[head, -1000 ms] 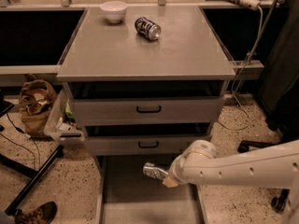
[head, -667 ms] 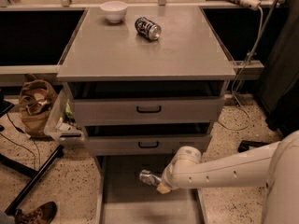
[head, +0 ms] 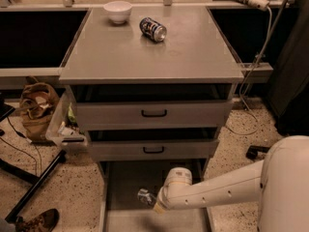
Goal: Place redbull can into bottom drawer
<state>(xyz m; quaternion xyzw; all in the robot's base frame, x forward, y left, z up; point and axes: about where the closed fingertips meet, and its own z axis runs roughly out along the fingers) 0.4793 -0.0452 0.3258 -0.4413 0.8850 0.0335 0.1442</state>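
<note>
Redbull can [head: 143, 196], held in gripper [head: 147, 199], over bottom drawer [head: 125, 182].
Slim silver can is showing only a shiny end. Its long axis is lying roughly level, pointing left towards the drawer's left wall. The gripper is clamping it low, just above the grey floor.

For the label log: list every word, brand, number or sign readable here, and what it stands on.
No text can be read.
dark blue can on the cabinet top: red-white marks, too blurred to read.
redbull can at the gripper, over the bottom drawer: markings too small to read.
white bowl: no print visible.
</note>
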